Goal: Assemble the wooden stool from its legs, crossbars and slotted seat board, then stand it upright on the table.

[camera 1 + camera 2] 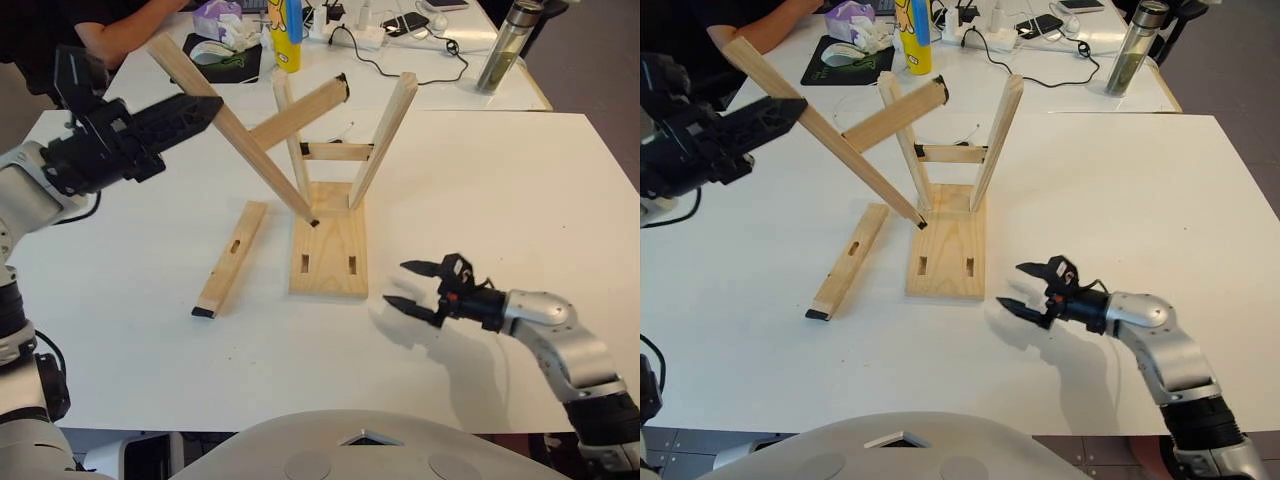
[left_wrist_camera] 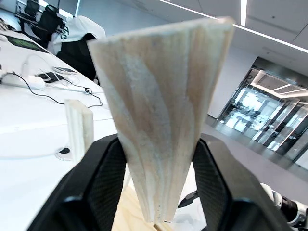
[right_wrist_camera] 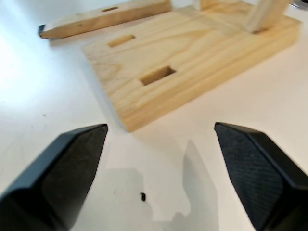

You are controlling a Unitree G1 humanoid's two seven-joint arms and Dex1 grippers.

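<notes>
Gripping tilted leg, left tool is holding its foot in the air above seat board, flat on desk; right tool is hovering nearby, spread wide, empty (better bracing board while uprighting leg).

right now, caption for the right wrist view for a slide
Open right tool facing the slotted seat board, two slots empty

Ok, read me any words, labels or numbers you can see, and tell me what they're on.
On the seat board, held leg and loose leg: no text at all.
On the yellow bottle: print, too small to read.
On the black mat: green marking, too blurred to read.
</notes>
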